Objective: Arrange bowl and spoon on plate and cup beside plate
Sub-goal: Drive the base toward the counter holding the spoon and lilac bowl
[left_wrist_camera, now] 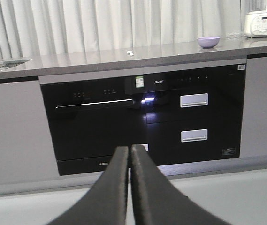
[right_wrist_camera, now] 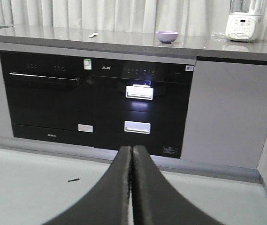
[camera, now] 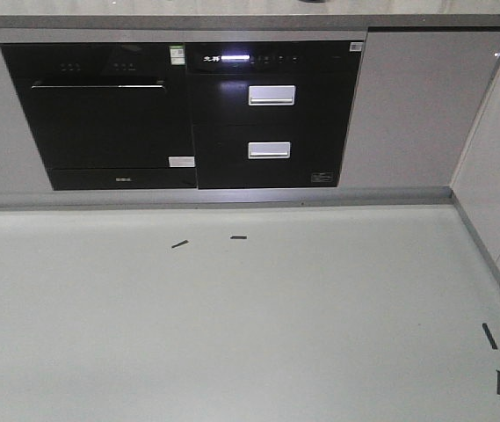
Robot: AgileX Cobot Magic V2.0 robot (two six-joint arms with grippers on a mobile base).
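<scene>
Floor (camera: 232, 334): pale, takes up the near half of the front view. A few black tape marks (camera: 237, 237) are stuck on it.

Desk (left_wrist_camera: 100, 60): grey, runs left to right at the far side, above the cabinets. A curtain (left_wrist_camera: 124, 23) hangs behind it.

Below the desk, a black oven (camera: 100, 123) sits on the left and a black drawer unit (camera: 271, 114) on the right.

A white blender (right_wrist_camera: 240, 21) stands at the far right of the desk. A sink (left_wrist_camera: 2, 62) is noted at the far left.

Left end effector (left_wrist_camera: 129, 148): clenched, fingers pressed flat together, nothing held. It is aimed level at the oven front.
Right end effector (right_wrist_camera: 132, 147): likewise clenched and empty.
Judgement: both are held low, well apart from the desk top, as a travel pose while the base is off at a distance. No grasp is begun.

Bowl (right_wrist_camera: 167, 36): on the desk, right of centre, upright with its mouth up.

Spoon (right_wrist_camera: 93, 34): flat on the desk, well left of the bowl. Its long axis runs roughly front to back. It is too small for the scoop end to be told.

Plate and cup: not found in any view.
</scene>
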